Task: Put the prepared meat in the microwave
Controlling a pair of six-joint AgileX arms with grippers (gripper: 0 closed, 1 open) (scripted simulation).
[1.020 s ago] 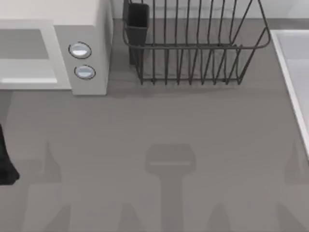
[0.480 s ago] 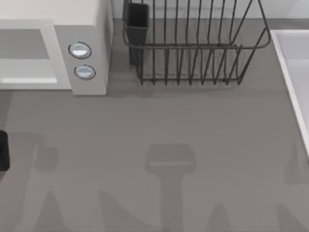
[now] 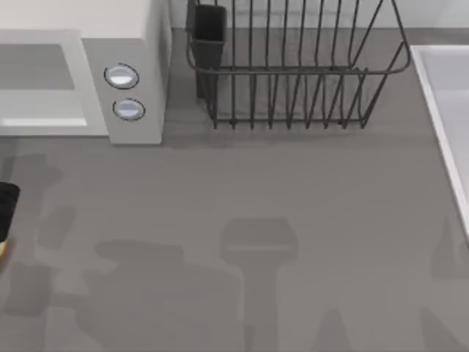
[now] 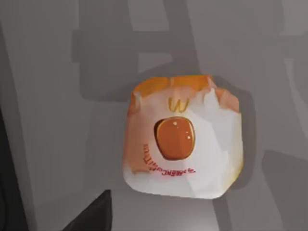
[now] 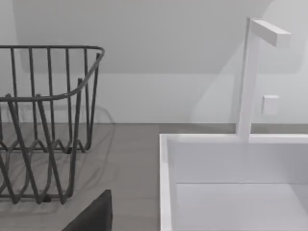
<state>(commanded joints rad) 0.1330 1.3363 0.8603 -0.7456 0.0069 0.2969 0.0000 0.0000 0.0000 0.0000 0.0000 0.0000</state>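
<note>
Since the prepared meat sits unheld on the counter, it may be missed; the left gripper's fingers cannot be told.

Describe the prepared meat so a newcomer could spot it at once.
Start at the large boxy white microwave at the table's far left. On the grey table nearer than it, at the left edge below the left claw, lies the small pale paper-wrapped prepared meat. An orange top edge and an orange-red circle mark it.

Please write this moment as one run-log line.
left tool: table's left edge, above pale roundish orange-edged prepared meat | white boxy microwave: meat not inside | right arm: parked by white sink
</note>
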